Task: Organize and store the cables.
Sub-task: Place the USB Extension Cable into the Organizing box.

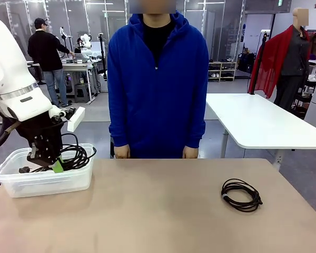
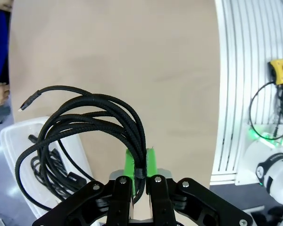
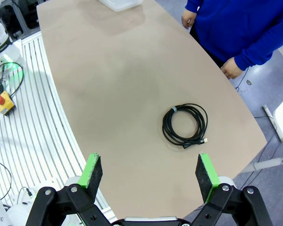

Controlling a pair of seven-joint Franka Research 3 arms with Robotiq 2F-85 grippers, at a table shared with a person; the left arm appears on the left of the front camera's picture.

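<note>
Left hand (image 1: 56,164), angled downward over the clear bin (image 1: 47,184), is clamped on the held cable (image 1: 78,154) at its band. The coil fans out sideways above the bin's rim, one plug end sticking free. Right hand (image 3: 148,172) hovers spread wide above the surface (image 3: 108,70), where the second cable (image 3: 185,125) lies flat.

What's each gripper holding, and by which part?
The left gripper pinches a coiled black cable at its grey band; the right gripper holds nothing.
</note>
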